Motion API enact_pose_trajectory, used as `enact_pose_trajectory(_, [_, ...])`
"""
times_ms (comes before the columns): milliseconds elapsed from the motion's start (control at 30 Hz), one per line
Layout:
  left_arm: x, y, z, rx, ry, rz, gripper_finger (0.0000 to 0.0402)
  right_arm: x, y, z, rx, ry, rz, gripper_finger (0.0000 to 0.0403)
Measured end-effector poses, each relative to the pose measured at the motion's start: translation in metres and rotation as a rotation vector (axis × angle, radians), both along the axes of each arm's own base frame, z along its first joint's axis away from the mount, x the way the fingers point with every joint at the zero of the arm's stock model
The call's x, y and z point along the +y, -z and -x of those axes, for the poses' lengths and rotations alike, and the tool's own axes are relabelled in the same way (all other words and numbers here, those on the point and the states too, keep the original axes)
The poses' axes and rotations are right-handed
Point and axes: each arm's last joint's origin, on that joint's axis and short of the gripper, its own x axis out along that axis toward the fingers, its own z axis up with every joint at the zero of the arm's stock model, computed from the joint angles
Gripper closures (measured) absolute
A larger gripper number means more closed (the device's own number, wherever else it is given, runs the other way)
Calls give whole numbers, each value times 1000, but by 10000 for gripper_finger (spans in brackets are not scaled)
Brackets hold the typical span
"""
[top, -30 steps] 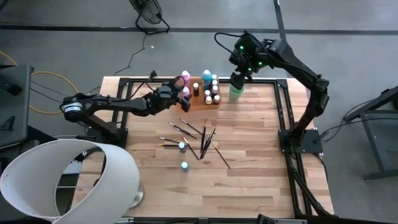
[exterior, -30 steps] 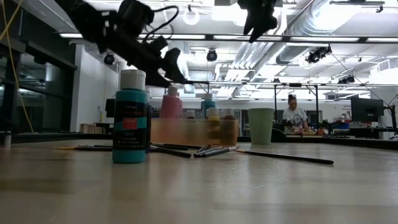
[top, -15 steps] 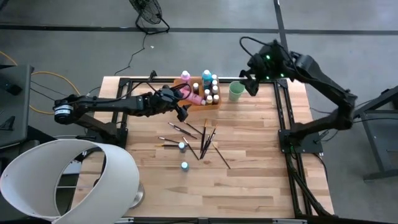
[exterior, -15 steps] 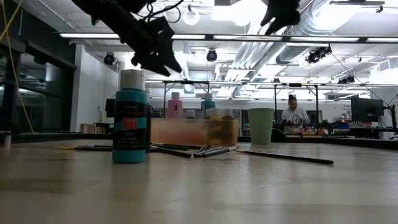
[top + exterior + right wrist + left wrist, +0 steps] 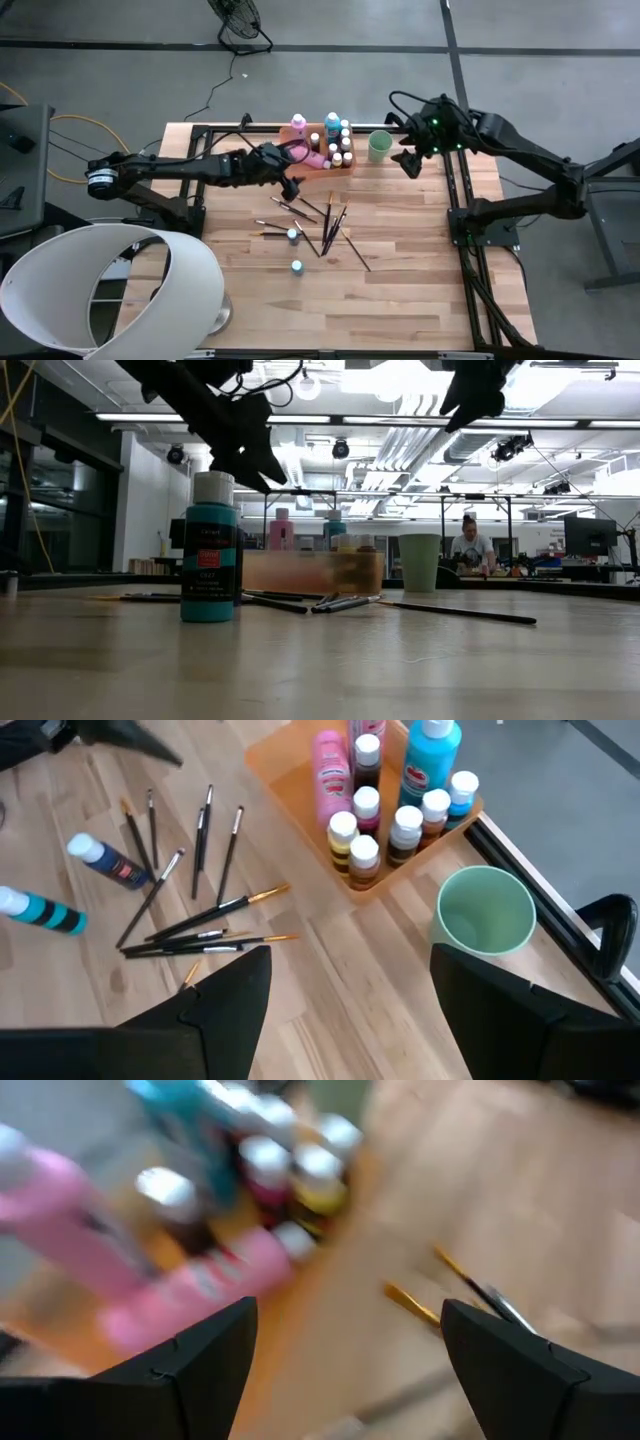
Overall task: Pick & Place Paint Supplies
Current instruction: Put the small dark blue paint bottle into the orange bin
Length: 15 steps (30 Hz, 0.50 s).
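Low view: nearest the camera, a teal paint bottle [image 5: 211, 547] with a white cap stands upright on the wooden table [image 5: 330, 660]. Behind it lie dark-handled paintbrushes [image 5: 455, 612], flat on the wood, one long one running off to the right. Farther back sits the translucent orange tray [image 5: 312, 571] with bottles standing in it, and to its right the light green cup [image 5: 419, 562], upright. Beyond the table, a person [image 5: 472, 546] sits in the room.

High view: two small bottles stand apart on the near-middle of the table, one [image 5: 297, 267] nearer, one [image 5: 292, 235] just beyond it at the edge of the brush scatter. The brushes [image 5: 331, 224] lie fanned and crossing between these bottles and the tray. The tray [image 5: 322, 147] at the far edge holds a tall teal bottle [image 5: 332, 125], brown ones and a pink bottle lying on its side [image 5: 313, 156]. The cup [image 5: 379, 146] stands just right of the tray, apart from it.

Left gripper [image 5: 288, 180] hovers above the table just near-left of the tray, fingers apart, nothing between them. Right gripper [image 5: 409, 163] hangs right of the cup, fingers apart, empty. A white lampshade-like drum [image 5: 110, 290] sits at the near-left corner.
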Motion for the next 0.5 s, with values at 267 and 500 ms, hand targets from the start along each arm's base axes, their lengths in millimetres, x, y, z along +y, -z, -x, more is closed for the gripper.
enact_pose_trajectory(267, [-12, -3, 5, 104, 250, 260, 94, 2, 0, -1, 0, -17, 0, 136])
enact_pose_trajectory(500, [-27, -22, 7, 198, 469, 218, 94, 2, 0, -1, 5, -31, 12, 136])
